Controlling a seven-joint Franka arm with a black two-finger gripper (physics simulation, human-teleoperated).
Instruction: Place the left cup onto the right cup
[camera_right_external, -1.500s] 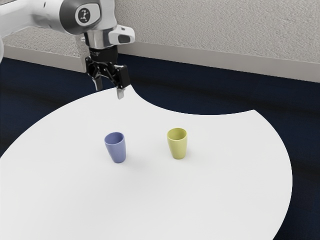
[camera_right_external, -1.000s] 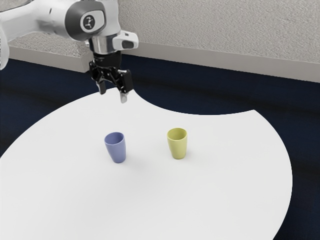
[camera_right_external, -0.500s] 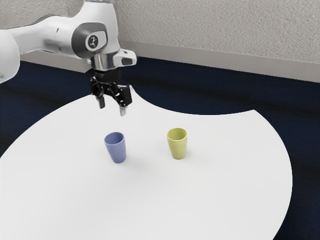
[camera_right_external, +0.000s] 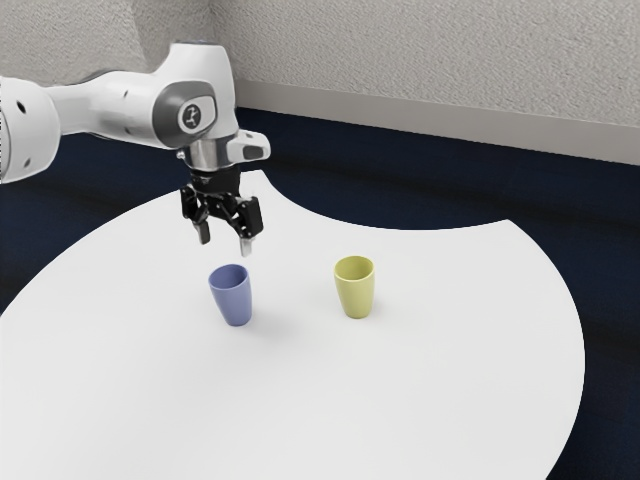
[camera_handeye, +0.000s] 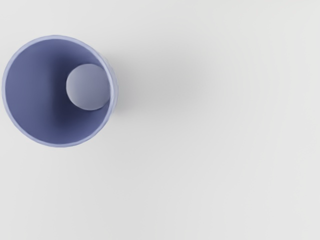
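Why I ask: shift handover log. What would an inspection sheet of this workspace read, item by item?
Surface: white round table with a curved notch in its far edge.
Job's things: blue cup, upright and empty, on the exterior view's left; yellow-green cup, upright, standing apart on the exterior view's right; not yet stacked.
Clutter: nothing seen.
Grippers: gripper open, holding nothing, hovers roughly above the blue cup without touching it.
Cables: nothing seen.
Surroundings: dark blue floor; light textured wall with a pale baseboard.
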